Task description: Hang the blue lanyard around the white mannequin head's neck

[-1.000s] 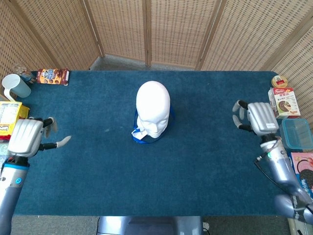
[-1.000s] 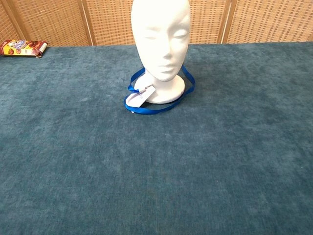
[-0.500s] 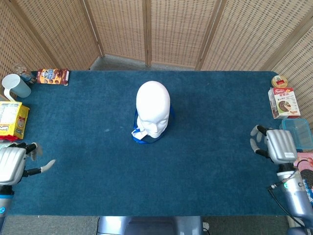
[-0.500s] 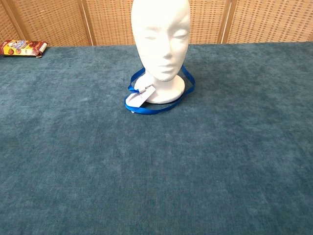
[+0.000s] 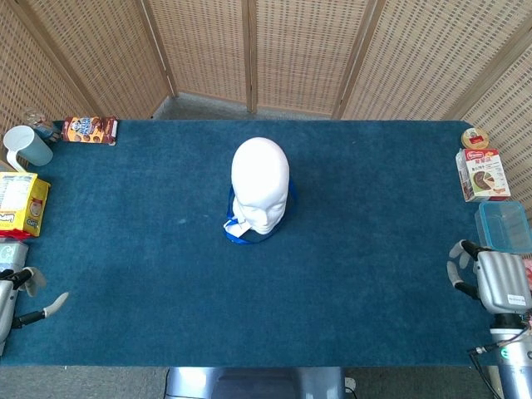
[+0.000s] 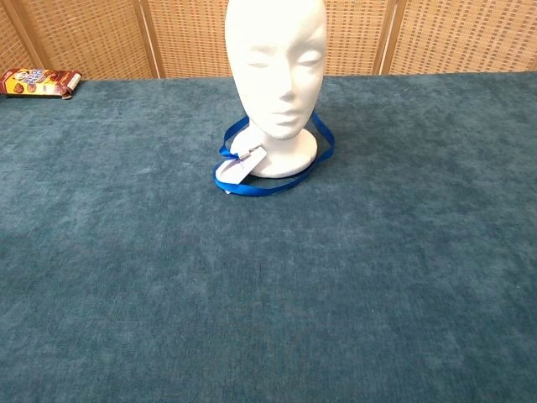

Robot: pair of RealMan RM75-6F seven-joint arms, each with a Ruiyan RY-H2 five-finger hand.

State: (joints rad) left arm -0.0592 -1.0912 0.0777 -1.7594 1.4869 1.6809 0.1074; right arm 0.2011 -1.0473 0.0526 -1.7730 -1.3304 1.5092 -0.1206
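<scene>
Smooth white foam mannequin head [image 6: 277,75] upright on carpeted desk [image 6: 268,277], flat blue ribbon lanyard [image 6: 268,186] looped around its base; left hand [image 5: 12,298] and right hand [image 5: 497,281] at desk edges, fingers partly curled, empty.

Matt white foam-like mannequin head [image 6: 277,67]; glossy blue ribbon lanyard [image 6: 270,186]; fuzzy carpeted table [image 6: 268,285].

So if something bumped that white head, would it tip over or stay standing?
Probably tips fairly easily: the white head stands tall on a small round base, and looks like light foam. The blue ribbon lies slack around that base on the carpet, so it looks floppy and would hardly steady it.
</scene>
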